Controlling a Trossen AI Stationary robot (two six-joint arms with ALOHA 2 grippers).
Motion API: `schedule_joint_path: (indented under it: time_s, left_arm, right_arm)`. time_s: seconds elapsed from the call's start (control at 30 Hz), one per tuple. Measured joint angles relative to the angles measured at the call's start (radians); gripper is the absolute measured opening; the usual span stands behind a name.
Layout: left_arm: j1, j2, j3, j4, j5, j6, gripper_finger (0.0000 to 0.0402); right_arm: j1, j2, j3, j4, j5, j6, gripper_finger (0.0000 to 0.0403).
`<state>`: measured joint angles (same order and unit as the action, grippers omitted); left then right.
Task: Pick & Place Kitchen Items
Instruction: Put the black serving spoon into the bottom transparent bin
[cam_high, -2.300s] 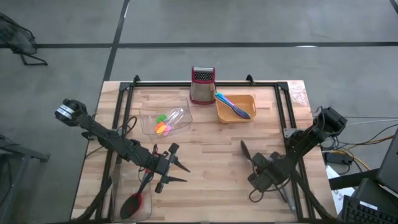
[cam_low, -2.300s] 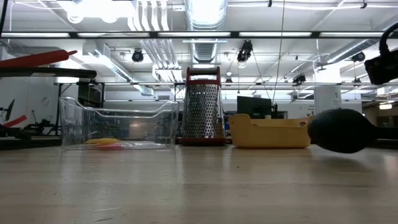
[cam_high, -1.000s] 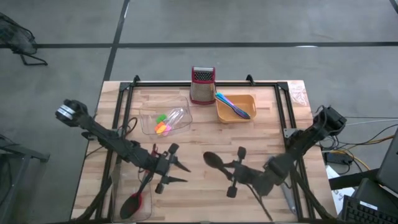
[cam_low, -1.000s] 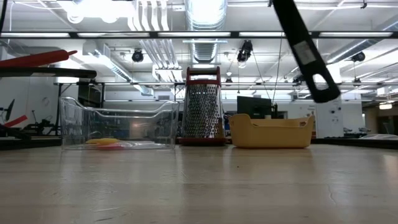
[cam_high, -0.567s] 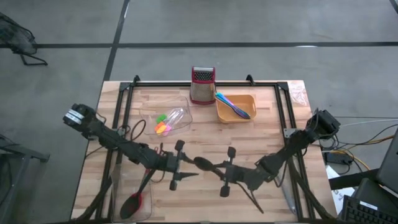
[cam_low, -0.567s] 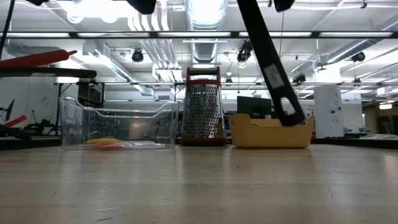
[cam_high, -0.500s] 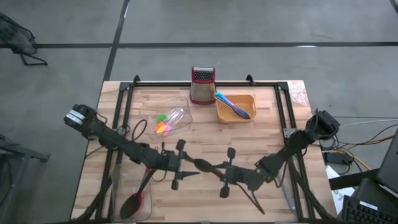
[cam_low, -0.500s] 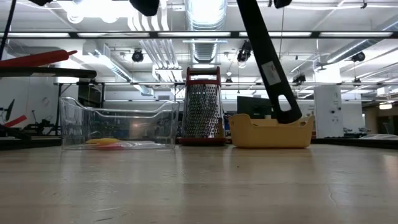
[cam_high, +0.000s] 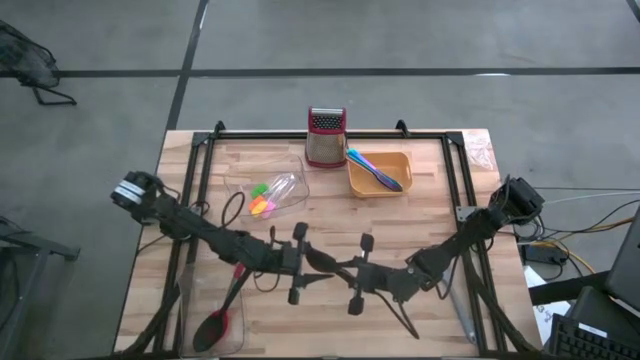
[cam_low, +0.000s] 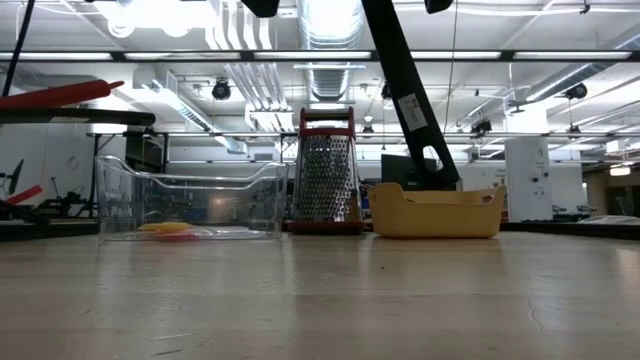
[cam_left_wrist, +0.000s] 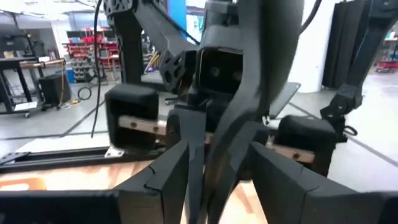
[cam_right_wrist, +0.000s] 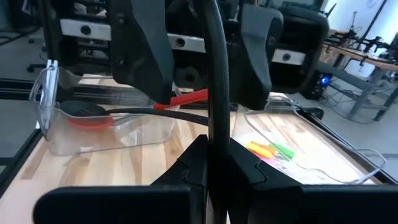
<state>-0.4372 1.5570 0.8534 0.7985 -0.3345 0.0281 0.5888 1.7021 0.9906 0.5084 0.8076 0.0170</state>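
Observation:
A long black spoon (cam_high: 322, 259) is held above the middle of the table by my right gripper (cam_high: 350, 272), which is shut on it. In the low view its handle (cam_low: 408, 105) slants down. My left gripper (cam_high: 308, 264) faces the right one. It is open, with its fingers (cam_left_wrist: 163, 183) on either side of the spoon's bowl end (cam_left_wrist: 231, 134); I cannot tell whether they touch it. A clear tub (cam_high: 266, 194) holds small orange, yellow, green and pink pieces. An orange tray (cam_high: 392, 186) holds blue and purple sticks (cam_high: 374, 170). My right gripper pinches the black spoon's handle (cam_right_wrist: 214, 118) between its two fingers, which come about level from the table's right and lie across the handle. The spoon is lifted clear of the table and tilted. Its free handle end (cam_low: 438, 178) hangs lower, toward the near edge.
A steel grater with a red top (cam_high: 325, 136) stands at the far edge, between the tub and the tray. A second clear tub (cam_high: 222, 318) at the near left holds a red spoon and a black utensil; it also shows in the right wrist view (cam_right_wrist: 93, 124).
My right gripper has carried the black spoon toward the table's left, lifted clear and tilted. My left gripper has moved toward the table's right to meet it, and its open fingers now stand around the spoon's bowl end.

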Motion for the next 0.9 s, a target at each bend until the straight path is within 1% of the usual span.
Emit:
schedule_joint_path:
  time_s: [0.2,0.33,0.4,0.5,0.63,0.7,0.8,0.9]
  left_arm:
    - [0.011,0.015,0.013,-0.005,-0.001,0.000,0.0170]
    - [0.010,0.015,0.013,-0.002,0.002,0.001,0.0151]
    - [0.010,0.015,0.013,-0.002,0.003,0.001,0.0130]
    - [0.012,0.015,0.013,0.002,0.005,0.001,0.0088]
    - [0.020,0.014,0.013,-0.006,0.063,0.014,0.0025]
    - [0.020,0.014,0.012,-0.008,0.075,0.012,0.0024]
    - [0.020,0.004,0.012,-0.025,0.080,0.005,0.0027]
    - [0.019,-0.041,0.013,-0.113,0.078,-0.046,0.0033]
  right_arm:
    - [-0.005,0.001,0.001,-0.003,-0.008,0.001,0.0023]
    - [-0.009,0.001,0.000,-0.004,-0.008,0.001,0.0023]
    - [-0.010,0.001,0.000,-0.004,-0.008,0.001,0.0023]
    - [-0.010,0.001,-0.002,-0.004,-0.008,0.001,0.0023]
    - [-0.016,0.001,-0.002,-0.005,-0.039,0.018,0.0024]
    - [-0.018,0.001,-0.002,-0.007,-0.065,0.020,0.0024]
    - [-0.019,0.001,-0.002,-0.017,-0.073,0.014,0.0029]
    - [-0.022,0.001,-0.002,-0.030,-0.086,0.001,0.0044]
